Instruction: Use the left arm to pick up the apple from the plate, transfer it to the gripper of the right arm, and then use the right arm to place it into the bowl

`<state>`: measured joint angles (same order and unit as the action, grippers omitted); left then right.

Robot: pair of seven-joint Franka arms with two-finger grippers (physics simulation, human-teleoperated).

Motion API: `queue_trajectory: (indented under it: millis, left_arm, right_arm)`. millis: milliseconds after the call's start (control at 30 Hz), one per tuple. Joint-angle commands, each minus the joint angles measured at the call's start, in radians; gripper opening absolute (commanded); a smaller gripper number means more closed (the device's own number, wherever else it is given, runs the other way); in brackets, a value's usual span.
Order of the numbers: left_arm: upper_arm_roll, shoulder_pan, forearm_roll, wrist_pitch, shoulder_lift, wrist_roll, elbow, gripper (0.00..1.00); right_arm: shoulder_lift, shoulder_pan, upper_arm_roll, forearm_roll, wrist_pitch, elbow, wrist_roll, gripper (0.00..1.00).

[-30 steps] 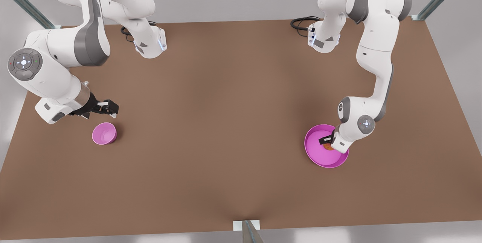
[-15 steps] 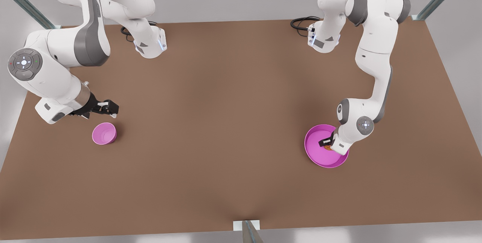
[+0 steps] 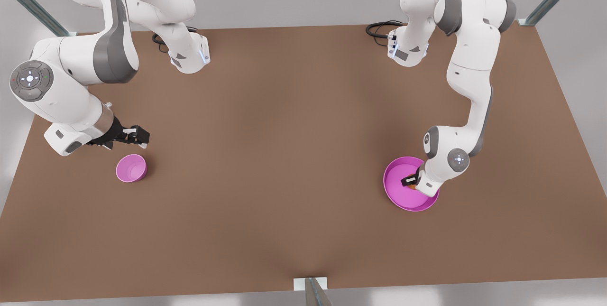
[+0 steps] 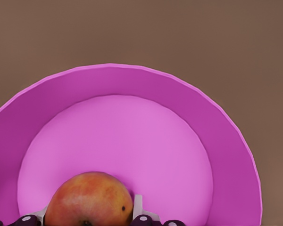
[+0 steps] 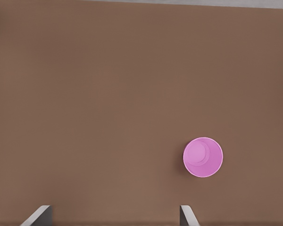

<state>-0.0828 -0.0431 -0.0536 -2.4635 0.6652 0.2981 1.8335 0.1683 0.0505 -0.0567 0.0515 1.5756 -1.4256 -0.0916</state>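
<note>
The apple, red-orange with a yellowish patch, rests on the wide pink plate. My left gripper is down on it, a pale fingertip pressed against each side, so it is shut on the apple. In the front view this gripper reaches into the plate at the front view's right, and only a sliver of apple shows. The small deep pink bowl stands at the front view's left. My right gripper waits just behind it, open and holding nothing. The bowl lies ahead of the right gripper.
The brown table stretches wide and bare between bowl and plate. Both arm bases stand at its far edge, with black cables beside the one at the front view's right. A metal post sits at the near edge.
The left arm's wrist has sunk a little lower over the plate, bringing the gripper down around the apple. The right arm and the bowl have not moved.
</note>
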Motion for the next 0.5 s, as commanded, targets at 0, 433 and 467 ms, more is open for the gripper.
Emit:
queue_trajectory:
  millis: [0,433,467]
  left_arm:
    - [-0.002,0.0,-0.005,0.001,0.001,-0.001,0.0,0.69]
    - [-0.265,-0.021,-0.058,0.041,-0.184,-0.315,-0.063,0.66]
    - [-0.29,-0.029,-0.091,0.014,-0.176,-0.422,-0.08,0.66]
  right_arm:
    - [-0.001,0.0,0.0,-0.001,0.0,0.0,0.0,1.0]
    - [-0.001,0.002,0.0,-0.001,0.0,0.0,0.0,1.0]
    - [0.0,0.002,0.0,-0.001,0.0,0.0,-0.002,1.0]
